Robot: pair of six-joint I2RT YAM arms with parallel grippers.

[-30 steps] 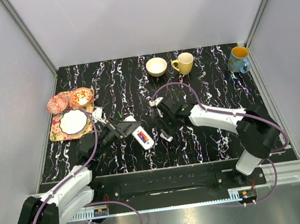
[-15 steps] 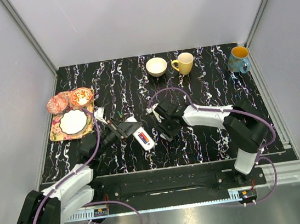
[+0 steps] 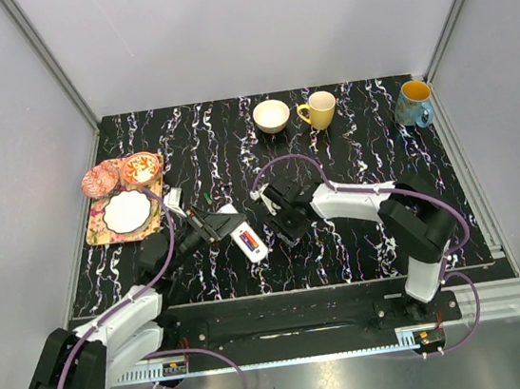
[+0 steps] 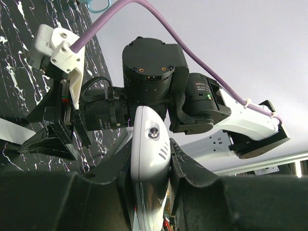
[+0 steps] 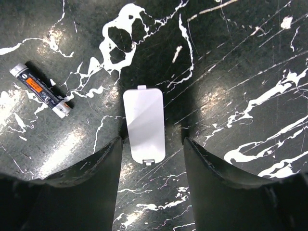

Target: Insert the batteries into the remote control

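Saw a black, white-veined table [image 3: 185, 137] in the top view. Found a cream bowl [image 3: 272, 115] at upper centre, with a yellow mug [image 3: 321, 109] just to its right, handle turned toward the bowl. Spotted a teal mug [image 3: 414, 103] with an orange inside at upper right. Noted a floral placemat [image 3: 99, 231] at the left edge bearing a white plate [image 3: 127, 211], with a red patterned bowl [image 3: 141, 168] and a pink dish [image 3: 98, 181] side by side above the plate.

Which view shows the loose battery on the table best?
Right wrist: the battery lies whole and sharp on the table, orange label showing. I cannot find it in top external or left wrist.
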